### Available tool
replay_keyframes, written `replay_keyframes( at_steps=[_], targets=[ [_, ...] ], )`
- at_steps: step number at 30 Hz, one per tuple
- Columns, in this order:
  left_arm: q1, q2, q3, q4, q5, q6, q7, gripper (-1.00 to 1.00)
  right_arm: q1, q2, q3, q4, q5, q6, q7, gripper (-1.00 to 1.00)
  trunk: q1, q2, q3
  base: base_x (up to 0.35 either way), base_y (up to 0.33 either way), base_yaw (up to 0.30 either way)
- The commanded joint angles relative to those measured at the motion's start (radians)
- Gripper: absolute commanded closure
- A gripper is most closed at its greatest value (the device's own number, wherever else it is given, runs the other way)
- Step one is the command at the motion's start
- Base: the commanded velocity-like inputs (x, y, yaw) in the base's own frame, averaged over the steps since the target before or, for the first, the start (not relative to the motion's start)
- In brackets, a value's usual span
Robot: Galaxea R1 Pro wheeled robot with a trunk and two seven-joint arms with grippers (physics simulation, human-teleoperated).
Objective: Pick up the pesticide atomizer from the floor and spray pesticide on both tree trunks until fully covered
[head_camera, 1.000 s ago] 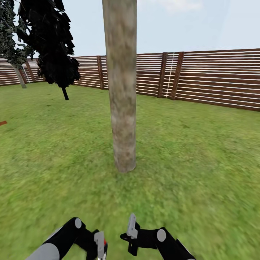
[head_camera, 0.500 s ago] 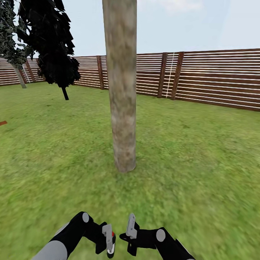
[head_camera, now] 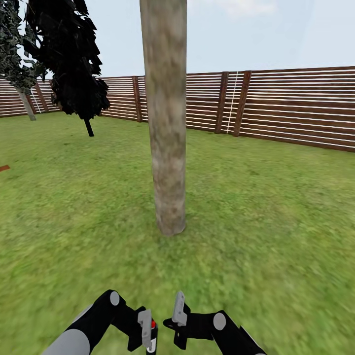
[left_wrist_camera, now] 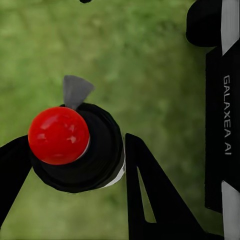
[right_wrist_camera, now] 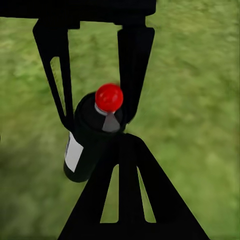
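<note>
Straight ahead in the head view, a pale grey-tan mottled tree trunk (head_camera: pixel 167 118) rises from the wide green lawn (head_camera: pixel 266 207), its base slightly flared, with a brown horizontal-slat wooden fence (head_camera: pixel 296 106) running behind it and a near-black narrow tree (head_camera: pixel 71 59) standing off towards the far left. Low in that view, the left tool (head_camera: pixel 148 331) pinches a small dark spray bottle with a red top (head_camera: pixel 153 327), held well short of the trunk, while the right tool (head_camera: pixel 178 311) sits just beside it; whether the right tool is spread or pressed together cannot be told from here. Next, the left wrist view looks down on the bottle's round red top (left_wrist_camera: pixel 58 135) and black body, with the black fingers (left_wrist_camera: pixel 145 190) of the left tool pressed against both sides and blurred grass below. Lastly, the right wrist view shows the bottle (right_wrist_camera: pixel 89 140) tilted, a white label on its side, gripped between the left tool's two black fingers (right_wrist_camera: pixel 134 70) above the grass, with both black fingers (right_wrist_camera: pixel 122 200) of the right tool in the foreground, pressed together.
</note>
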Motion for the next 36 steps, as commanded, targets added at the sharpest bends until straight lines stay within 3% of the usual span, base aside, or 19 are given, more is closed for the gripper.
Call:
replay_keyframes(
  at_steps=[1,36],
  targets=[
    [0.000,-0.001,0.000,0.000,0.000,-0.002,-0.001,1.00,0.000,0.000,0.000,0.000,0.000,0.000,0.000,1.00,0.000,0.000,0.000,0.000,0.000,0.000],
    [-0.002,-0.025,0.005,0.001,0.009,-0.009,-0.003,1.00,0.000,0.000,0.000,-0.001,0.000,0.000,-0.001,1.00,0.000,0.000,0.000,0.000,0.000,0.000]
  ],
)
